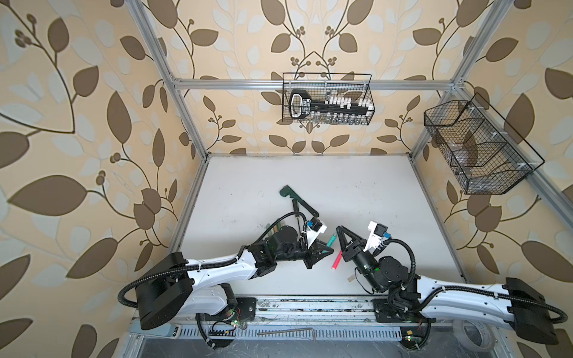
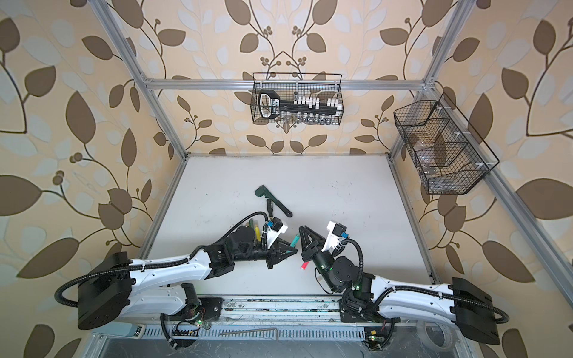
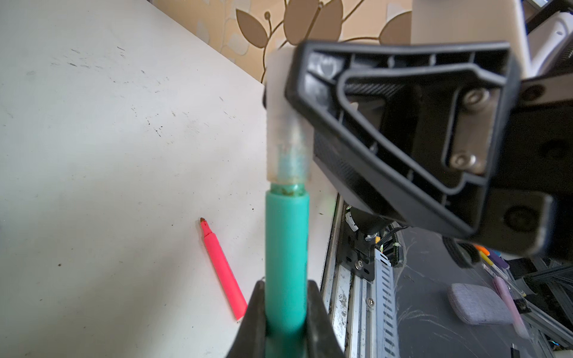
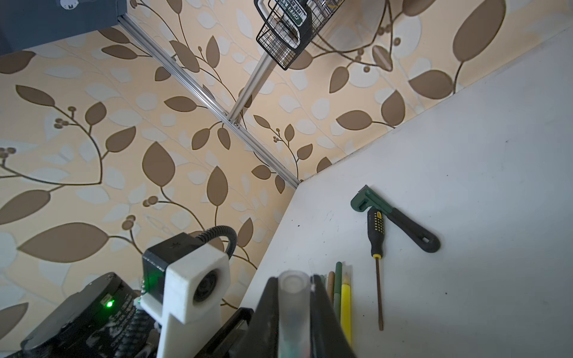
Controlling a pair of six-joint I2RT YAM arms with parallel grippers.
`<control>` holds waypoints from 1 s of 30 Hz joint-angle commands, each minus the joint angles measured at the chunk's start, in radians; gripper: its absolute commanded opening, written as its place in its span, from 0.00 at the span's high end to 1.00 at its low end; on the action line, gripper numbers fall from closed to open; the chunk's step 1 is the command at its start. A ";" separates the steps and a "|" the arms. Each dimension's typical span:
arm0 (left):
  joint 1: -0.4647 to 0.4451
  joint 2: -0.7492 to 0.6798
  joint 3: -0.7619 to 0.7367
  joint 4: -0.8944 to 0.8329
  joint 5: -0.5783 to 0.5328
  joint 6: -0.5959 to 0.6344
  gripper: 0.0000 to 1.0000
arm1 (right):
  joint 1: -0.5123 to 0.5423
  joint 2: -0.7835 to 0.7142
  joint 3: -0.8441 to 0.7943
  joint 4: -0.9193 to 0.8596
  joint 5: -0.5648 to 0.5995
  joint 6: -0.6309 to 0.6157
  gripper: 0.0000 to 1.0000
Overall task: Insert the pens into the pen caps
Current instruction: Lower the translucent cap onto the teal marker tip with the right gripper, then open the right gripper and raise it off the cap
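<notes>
Teal green pen (image 3: 286, 248): held off the table (image 3: 93, 124) between the two arms, near the front middle of the work area in both top views. The left gripper (image 3: 286, 286) is pinched on its barrel, with the jaws pressed against both sides.

Pale translucent beige cap (image 3: 286, 139): fitted over the pen's tip, in line with the barrel. A narrow band of the pen's neck shows between the cap's rim and the barrel's shoulder, so the cap is judged not fully seated. The right gripper (image 4: 294, 280) has the cap between its jaws, one on each side and close against it. Whether they press on it or only flank it cannot be told from these views.

Step in hand: mating this pen and cap, at the release of the cap.

Next move, as judged: open the right jaws further and let go of the cap. Keep both coaxial (a sideways load could cock the cap or slip the pen in the left jaws). Then set the pen down.

Outstanding: the neon pink pen (image 3: 221, 269) lies on the table near the grippers, its tip bare. A bright yellow pen (image 4: 345, 307) lies in a row of pens near the screwdriver (image 4: 376, 248) and the wrench (image 4: 397, 221).
</notes>
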 commanded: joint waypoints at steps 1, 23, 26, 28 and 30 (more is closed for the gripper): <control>0.026 -0.046 0.014 0.150 -0.059 0.013 1.00 | 0.038 -0.021 0.018 -0.139 -0.041 -0.018 0.71; -0.018 -0.034 0.017 0.135 -0.058 0.117 1.00 | -0.104 -0.071 0.390 -0.674 -0.027 -0.018 0.38; -0.021 -0.033 0.018 0.131 -0.059 0.120 1.00 | -0.162 -0.045 0.395 -0.658 -0.115 -0.002 0.40; -0.021 -0.031 0.020 0.129 -0.059 0.121 1.00 | -0.178 -0.035 0.396 -0.641 -0.154 -0.002 0.43; -0.023 -0.030 0.021 0.128 -0.059 0.123 1.00 | -0.183 -0.024 0.404 -0.635 -0.175 -0.005 0.46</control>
